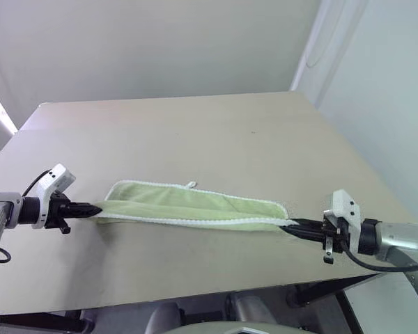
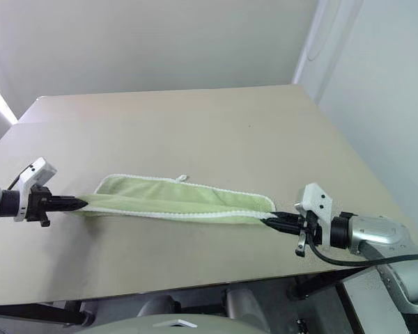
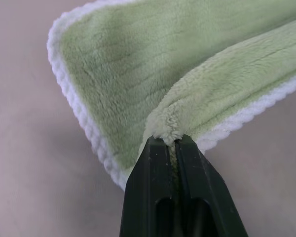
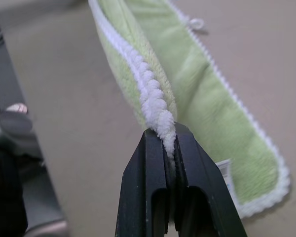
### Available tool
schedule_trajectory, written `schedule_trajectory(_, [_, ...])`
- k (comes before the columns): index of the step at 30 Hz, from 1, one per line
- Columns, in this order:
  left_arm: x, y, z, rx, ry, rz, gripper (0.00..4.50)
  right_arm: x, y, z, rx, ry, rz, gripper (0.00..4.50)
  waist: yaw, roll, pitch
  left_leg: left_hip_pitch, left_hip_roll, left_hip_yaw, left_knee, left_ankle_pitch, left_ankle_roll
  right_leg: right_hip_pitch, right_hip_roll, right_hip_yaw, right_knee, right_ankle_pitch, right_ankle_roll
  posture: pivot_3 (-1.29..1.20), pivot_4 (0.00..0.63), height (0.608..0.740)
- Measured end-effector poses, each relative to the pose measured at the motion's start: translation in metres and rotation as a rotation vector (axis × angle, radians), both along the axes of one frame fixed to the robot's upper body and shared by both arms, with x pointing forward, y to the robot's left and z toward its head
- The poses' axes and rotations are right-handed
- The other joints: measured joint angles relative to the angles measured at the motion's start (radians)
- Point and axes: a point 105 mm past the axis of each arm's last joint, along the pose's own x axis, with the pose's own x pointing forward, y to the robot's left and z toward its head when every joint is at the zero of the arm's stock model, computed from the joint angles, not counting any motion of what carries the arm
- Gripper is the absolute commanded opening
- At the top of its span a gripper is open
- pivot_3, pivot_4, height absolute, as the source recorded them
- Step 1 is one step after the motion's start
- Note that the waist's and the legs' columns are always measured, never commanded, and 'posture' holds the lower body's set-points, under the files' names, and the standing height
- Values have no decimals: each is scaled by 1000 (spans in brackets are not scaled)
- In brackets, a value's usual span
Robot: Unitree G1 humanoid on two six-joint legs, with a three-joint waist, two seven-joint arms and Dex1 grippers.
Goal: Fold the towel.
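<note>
Left eye view: my left gripper [image 1: 96, 208] and right gripper [image 1: 292, 223] stretch the towel [image 1: 188, 206] over the counter [image 1: 195, 132]. Both jaws are clamped tight — each pinching one end.

The towel [image 1: 188, 205] spans the table [image 1: 195, 132] between left gripper [image 1: 97, 208] and right gripper [image 1: 292, 224].

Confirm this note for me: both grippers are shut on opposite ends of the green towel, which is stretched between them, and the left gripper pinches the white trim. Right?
Not quite. In the left wrist view the left gripper pinches a bunched green fold of the towel, with the white trim running beside the fingers, not between them. The rest holds: both grippers are shut on opposite ends, with the right gripper clamping the white trim, and the towel stretched between them.
</note>
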Motion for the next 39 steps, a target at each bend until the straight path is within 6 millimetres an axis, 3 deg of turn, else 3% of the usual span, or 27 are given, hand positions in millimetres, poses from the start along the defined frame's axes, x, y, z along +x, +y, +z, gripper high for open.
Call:
schedule_trajectory(5, [2,1,5,-27,-2,8,0,-11,-6,-11,-81,17,35,26,12,0,0,0,0,0,0,0,0,0,0,0,0,0,0,0,0,712])
schedule_trajectory(18, [-15,2,-18,53,40,-85,0,-28,-3,-28,-134,53,104,26,12,0,0,1,0,0,2,0,0,1,0,0,0,0,0,0,0,712])
schedule_trajectory(24, [6,-2,-2,-2,4,-27,0,-9,0,-12,-92,-10,69,26,11,0,0,2,0,0,2,0,0,2,0,0,0,0,0,0,0,712])
schedule_trajectory(30, [25,-22,-4,-58,24,-35,0,23,-9,-5,-40,-34,-34,26,12,-1,0,0,-1,0,2,0,0,2,0,0,0,0,0,0,0,712])
schedule_trajectory(39, [50,-28,-15,-106,22,37,0,45,-8,-25,-33,18,-125,26,12,-1,-1,-1,-1,-1,2,0,0,1,0,1,1,1,0,0,0,712])
